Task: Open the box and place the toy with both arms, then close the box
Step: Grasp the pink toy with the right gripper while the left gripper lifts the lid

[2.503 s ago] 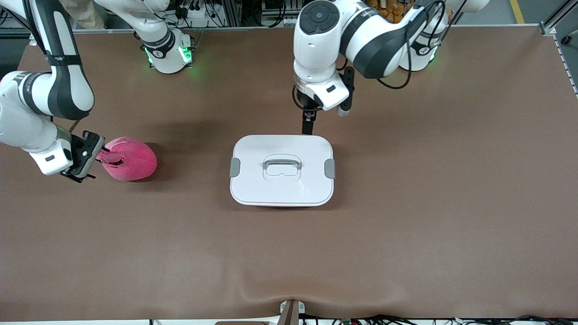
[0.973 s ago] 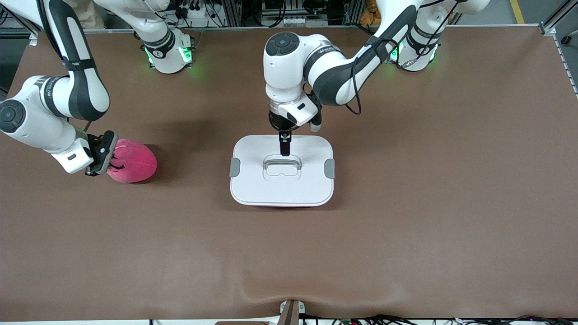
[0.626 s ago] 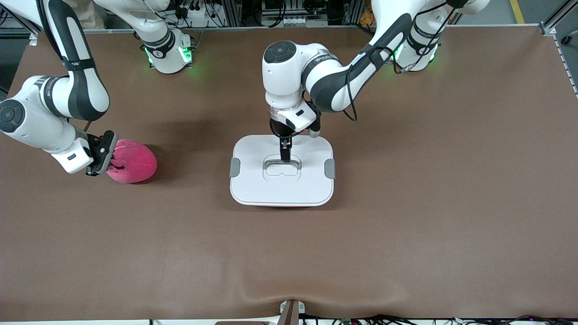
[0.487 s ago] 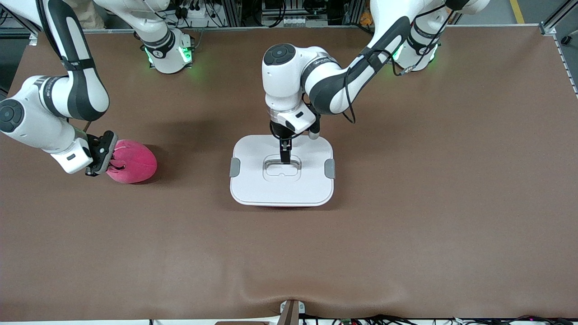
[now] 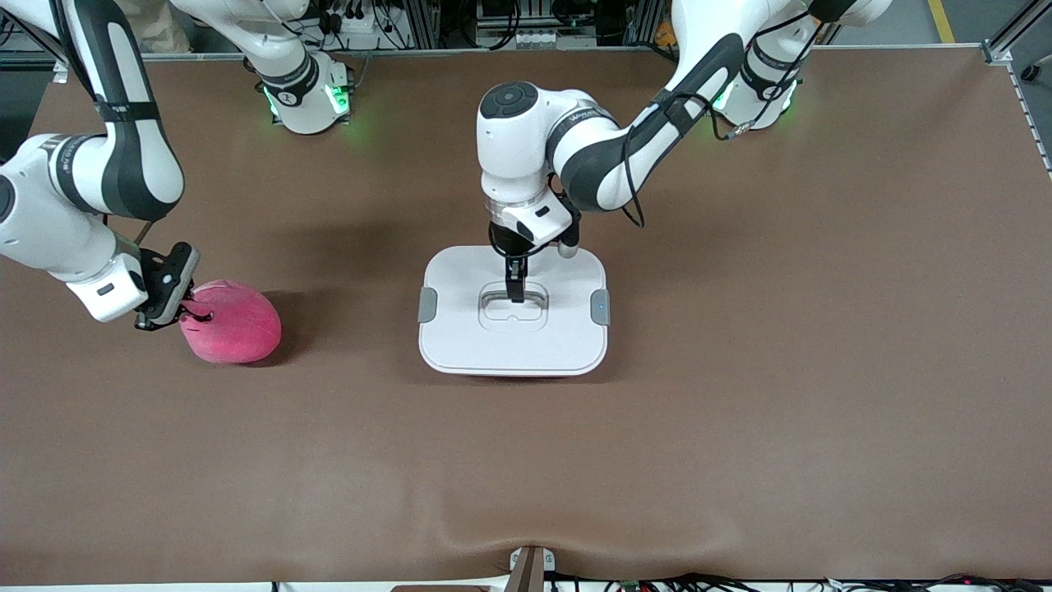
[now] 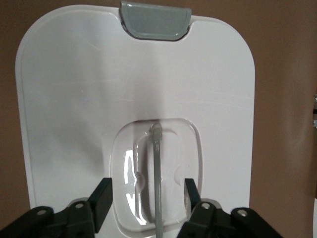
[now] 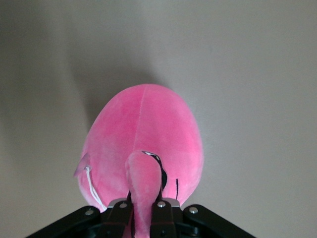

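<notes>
Pink toy [image 5: 232, 321] at the right arm's end of your counter [image 5: 740, 370], pinched by right claw [image 5: 191, 310]. Box [image 5: 514, 311] mid-counter, lid on; left claw [image 5: 514, 289] spread around the handle [image 6: 156, 168]. Nothing done yet: open, place, close remain.

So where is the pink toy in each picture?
Front view: the toy lies toward the right arm's end of the table, pinched by the right gripper.
Left wrist view: not in it.
Right wrist view: the toy fills the middle.
Shared landmark: the right gripper.
</notes>
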Action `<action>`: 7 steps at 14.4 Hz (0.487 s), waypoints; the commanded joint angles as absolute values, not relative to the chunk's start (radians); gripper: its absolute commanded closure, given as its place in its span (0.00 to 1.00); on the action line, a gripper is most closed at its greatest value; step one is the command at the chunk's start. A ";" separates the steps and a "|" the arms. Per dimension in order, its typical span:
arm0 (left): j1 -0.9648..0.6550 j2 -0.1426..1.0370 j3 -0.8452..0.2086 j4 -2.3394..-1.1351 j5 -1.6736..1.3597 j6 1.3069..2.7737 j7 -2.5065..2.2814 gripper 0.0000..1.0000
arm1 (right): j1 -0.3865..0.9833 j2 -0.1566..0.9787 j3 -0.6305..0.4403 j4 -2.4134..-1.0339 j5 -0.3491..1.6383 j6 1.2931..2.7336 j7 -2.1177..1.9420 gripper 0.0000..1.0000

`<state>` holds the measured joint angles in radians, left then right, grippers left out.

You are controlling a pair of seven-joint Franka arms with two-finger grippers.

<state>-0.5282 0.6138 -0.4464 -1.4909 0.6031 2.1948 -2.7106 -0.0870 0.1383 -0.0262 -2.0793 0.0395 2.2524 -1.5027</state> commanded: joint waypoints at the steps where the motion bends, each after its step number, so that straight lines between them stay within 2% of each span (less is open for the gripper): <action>1: -0.543 0.635 -0.439 -1.468 0.641 2.212 -2.750 0.35 | -0.078 0.127 -0.032 -2.051 0.061 2.230 -1.517 1.00; 7: -0.543 0.637 -0.431 -1.466 0.644 2.229 -2.747 0.39 | -0.068 0.124 -0.032 -2.020 0.061 2.230 -1.513 1.00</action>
<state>-0.5283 0.6226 -0.4431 -1.4907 0.6091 2.2206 -2.7106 -0.0796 0.1380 -0.0253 -2.0347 0.0396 2.2507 -1.5027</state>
